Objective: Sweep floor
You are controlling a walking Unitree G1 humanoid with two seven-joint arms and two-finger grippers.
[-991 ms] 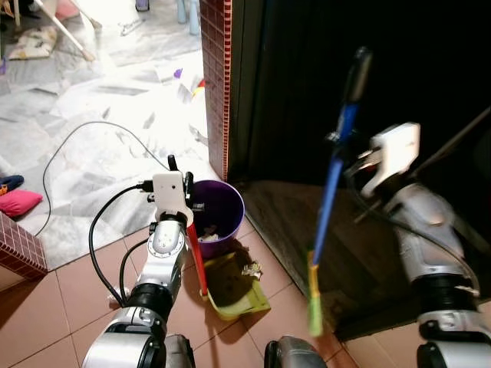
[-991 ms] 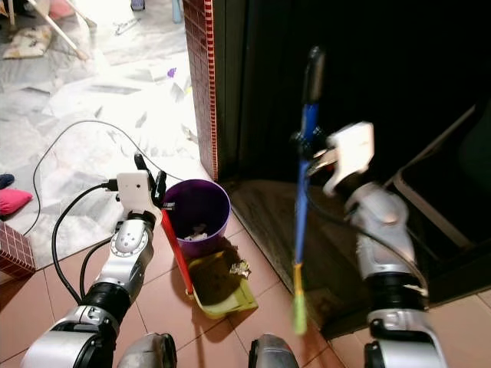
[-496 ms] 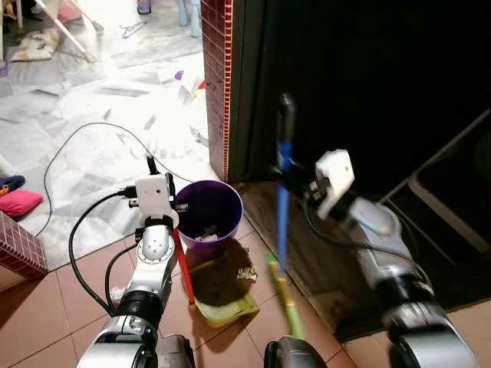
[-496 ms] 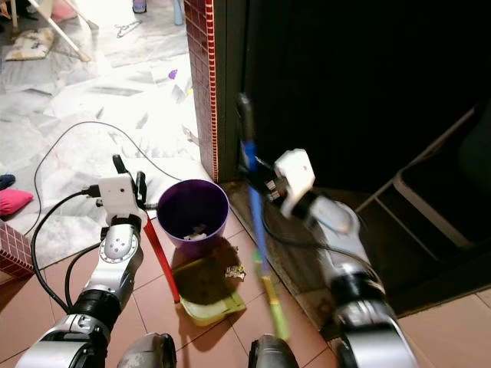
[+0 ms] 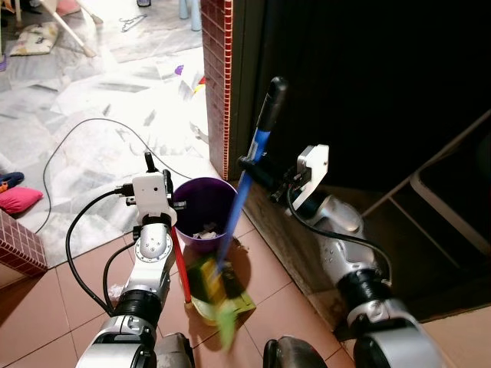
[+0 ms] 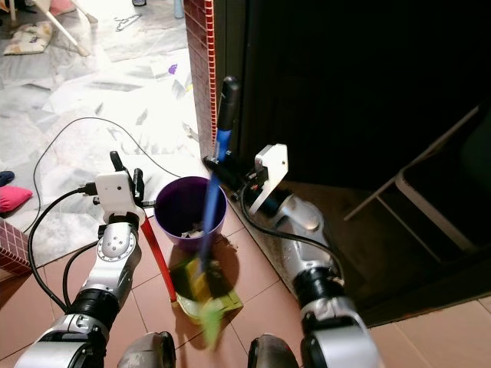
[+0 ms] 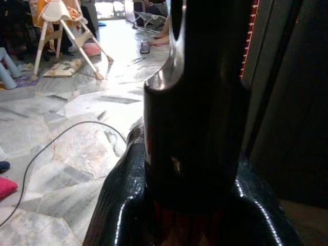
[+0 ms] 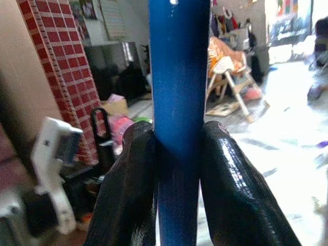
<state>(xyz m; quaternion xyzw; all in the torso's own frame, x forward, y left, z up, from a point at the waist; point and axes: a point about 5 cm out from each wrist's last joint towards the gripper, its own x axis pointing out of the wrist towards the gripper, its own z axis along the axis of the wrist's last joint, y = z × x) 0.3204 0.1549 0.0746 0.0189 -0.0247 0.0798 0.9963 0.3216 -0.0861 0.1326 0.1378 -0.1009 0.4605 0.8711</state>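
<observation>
Right tool clamped on the broom, its head over the dustpan.

The right tool's fingers are closed tight on the blue shaft about a third of the way down from its black top end. From the grip the broom's long axis slants down toward the robot's left, ending in blurred green bristles over the yellow-green dustpan on the tiled floor. Beside them the left tool is closed on the dustpan's red handle, held upright. Just beyond the dustpan stands the purple bin, some litter inside. The right arm works the broom; the bristles lie below and left of its grip, so I judge the next stroke draws debris into the pan.
</observation>
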